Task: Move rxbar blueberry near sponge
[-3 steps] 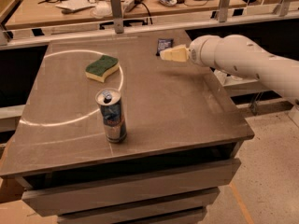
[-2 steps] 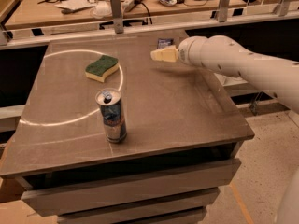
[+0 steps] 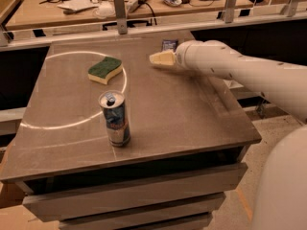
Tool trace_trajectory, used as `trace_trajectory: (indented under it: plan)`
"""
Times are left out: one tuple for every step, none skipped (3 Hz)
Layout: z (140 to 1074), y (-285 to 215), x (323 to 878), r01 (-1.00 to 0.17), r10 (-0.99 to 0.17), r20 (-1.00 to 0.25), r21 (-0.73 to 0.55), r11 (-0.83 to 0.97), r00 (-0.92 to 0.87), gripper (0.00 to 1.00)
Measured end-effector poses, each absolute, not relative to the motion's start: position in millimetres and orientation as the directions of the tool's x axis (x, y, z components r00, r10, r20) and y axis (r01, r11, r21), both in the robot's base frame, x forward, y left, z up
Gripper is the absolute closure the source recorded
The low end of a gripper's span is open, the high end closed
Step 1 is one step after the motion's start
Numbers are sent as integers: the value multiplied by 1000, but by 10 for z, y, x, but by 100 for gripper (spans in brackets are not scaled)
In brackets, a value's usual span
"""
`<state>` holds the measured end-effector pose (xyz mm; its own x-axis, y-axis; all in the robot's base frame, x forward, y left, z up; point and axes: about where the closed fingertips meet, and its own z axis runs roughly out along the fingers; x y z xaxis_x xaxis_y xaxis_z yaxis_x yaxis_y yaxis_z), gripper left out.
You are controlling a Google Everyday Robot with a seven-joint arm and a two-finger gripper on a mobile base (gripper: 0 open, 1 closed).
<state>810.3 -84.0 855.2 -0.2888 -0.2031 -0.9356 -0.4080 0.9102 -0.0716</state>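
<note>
Right of the sponge (image 3: 104, 70), the gripper (image 3: 162, 59) is held low over the tabletop (image 3: 192, 114) on a white arm (image 3: 240, 68) stretched in from the right; whether the jaws are open or closed cannot be told. The rxbar blueberry (image 3: 169, 44) is seen just behind the gripper, by the far edge, partly hidden, with bare tabletop left toward the sponge.

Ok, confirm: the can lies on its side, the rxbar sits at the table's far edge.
No: the camera view shows the can standing upright. The rxbar does sit at the far edge of the table, just beyond the hand.
</note>
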Motion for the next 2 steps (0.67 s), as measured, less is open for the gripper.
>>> trace_trajectory:
  plan:
    - [8416, -771, 8203, -426, -204, -933, -63, 902, -295, 15]
    - [8329, -704, 8260, -443, -204, -932, -53, 895, -301, 38]
